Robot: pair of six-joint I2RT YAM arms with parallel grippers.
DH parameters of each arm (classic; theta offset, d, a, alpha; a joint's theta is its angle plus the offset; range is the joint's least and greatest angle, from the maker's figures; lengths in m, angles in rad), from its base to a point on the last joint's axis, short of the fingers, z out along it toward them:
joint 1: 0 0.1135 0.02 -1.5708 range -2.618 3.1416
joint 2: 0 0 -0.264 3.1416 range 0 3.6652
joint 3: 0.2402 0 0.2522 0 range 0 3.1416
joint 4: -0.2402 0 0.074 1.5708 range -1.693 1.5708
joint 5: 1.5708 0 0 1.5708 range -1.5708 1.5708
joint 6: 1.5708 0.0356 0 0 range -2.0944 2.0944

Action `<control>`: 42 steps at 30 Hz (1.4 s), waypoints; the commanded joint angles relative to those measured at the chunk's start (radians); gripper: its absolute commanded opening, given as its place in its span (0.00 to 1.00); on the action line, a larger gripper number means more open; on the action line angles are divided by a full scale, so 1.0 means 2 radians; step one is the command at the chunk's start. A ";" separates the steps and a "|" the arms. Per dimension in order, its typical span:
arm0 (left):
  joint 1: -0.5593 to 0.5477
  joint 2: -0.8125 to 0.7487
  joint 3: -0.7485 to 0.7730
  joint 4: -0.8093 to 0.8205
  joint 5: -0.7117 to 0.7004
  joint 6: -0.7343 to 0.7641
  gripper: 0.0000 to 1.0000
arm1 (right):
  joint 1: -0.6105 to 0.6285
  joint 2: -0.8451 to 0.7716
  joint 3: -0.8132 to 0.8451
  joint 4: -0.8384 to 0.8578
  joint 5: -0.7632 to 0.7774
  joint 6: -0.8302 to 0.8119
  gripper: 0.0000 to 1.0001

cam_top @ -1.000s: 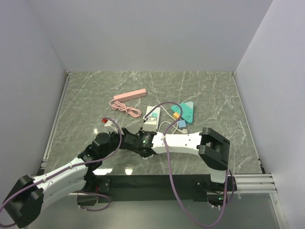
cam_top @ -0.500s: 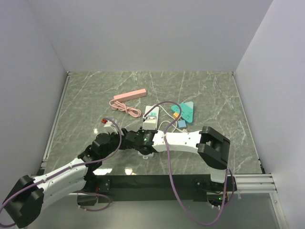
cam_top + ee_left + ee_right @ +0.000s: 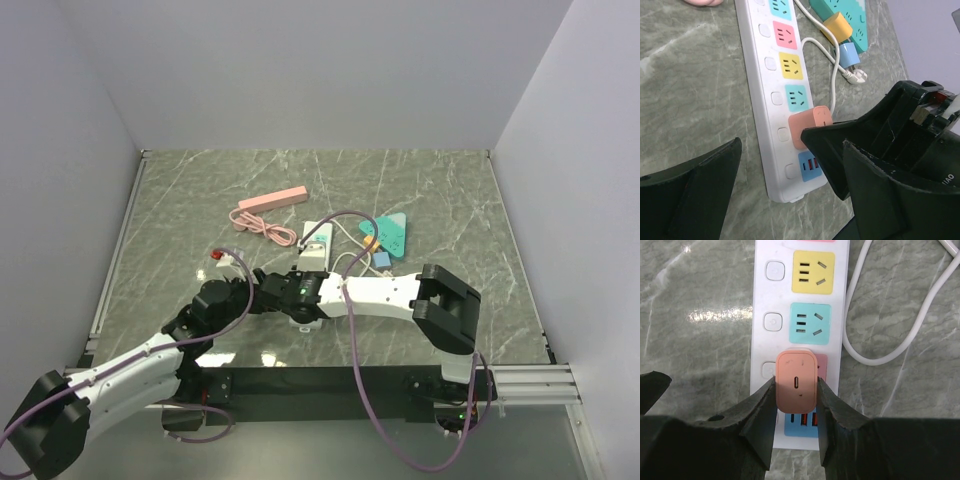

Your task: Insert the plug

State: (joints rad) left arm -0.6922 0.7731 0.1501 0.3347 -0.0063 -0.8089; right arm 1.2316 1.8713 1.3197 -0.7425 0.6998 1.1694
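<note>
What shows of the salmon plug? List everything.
The salmon plug is a rounded block of matte plastic with one oval slot in its top face. It stands upright on the white power strip, over the pink socket between the teal socket and blue USB panel. The right gripper clamps its two sides.

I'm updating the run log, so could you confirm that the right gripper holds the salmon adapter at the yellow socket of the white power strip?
Not the yellow socket. The right gripper holds the salmon adapter at the pink socket of the white power strip, beside the teal socket, as the right wrist view shows.
</note>
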 commanded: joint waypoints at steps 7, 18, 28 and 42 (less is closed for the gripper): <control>-0.004 -0.005 0.005 0.020 0.009 -0.001 0.89 | -0.004 -0.028 -0.037 0.051 -0.063 -0.022 0.02; -0.003 -0.034 0.011 -0.016 -0.020 0.007 0.90 | -0.005 -0.057 -0.006 0.039 -0.010 -0.082 0.40; -0.003 -0.048 0.012 -0.031 -0.034 0.009 0.91 | -0.005 -0.081 -0.019 0.039 0.001 -0.082 0.73; -0.002 -0.084 0.032 -0.081 -0.110 0.019 0.94 | -0.020 -0.181 -0.114 0.052 0.008 -0.118 0.73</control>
State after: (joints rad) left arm -0.6945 0.5941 0.1577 0.1867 -0.1776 -0.7967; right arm 1.2137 1.5875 1.1233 -0.6601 0.6800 0.9565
